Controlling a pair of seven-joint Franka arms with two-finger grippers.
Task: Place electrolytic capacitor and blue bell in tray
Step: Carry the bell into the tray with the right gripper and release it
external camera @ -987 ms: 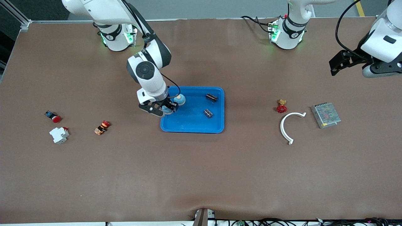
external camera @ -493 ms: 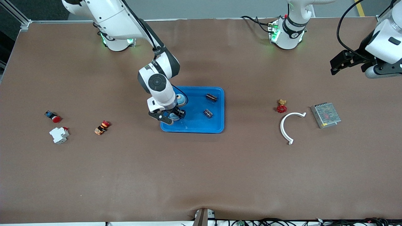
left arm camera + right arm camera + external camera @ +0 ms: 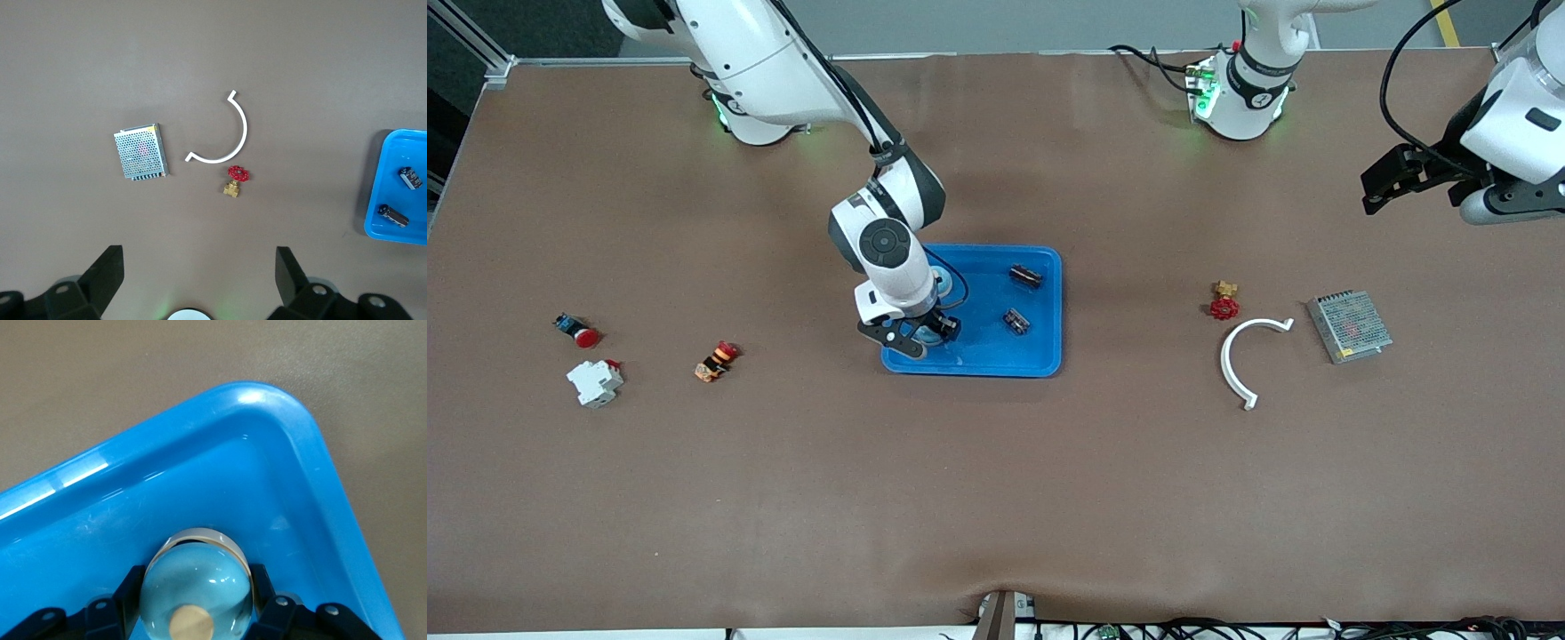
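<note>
Your right gripper [image 3: 927, 334] is clenched on the blue bell [image 3: 197, 590], its fingers [image 3: 128, 600] pressed to either flank of the dome, and it hangs low over the tray [image 3: 1040, 360], at about 8 o'clock from the tray's middle in the front view. From the right wrist view the bell sits over the floor near a rounded corner; whether its rim already touches the floor I cannot tell.

To finish this step well, lower until the rim rests flat, then spread the fingers slowly and lift straight up so the dome does not roll or get dragged toward the raised rim. Keep it off the corner slope, where it could tip.

A second bell [image 3: 941, 286] already rests in the tray at roughly 10 o'clock, partly hidden by the wrist; give it room. One capacitor lies at 2 o'clock and another [image 3: 1015, 321] at 3 o'clock, well apart from your drop spot.

Your left gripper [image 3: 197, 280] waits, released wide, high over the table's left-arm end.
</note>
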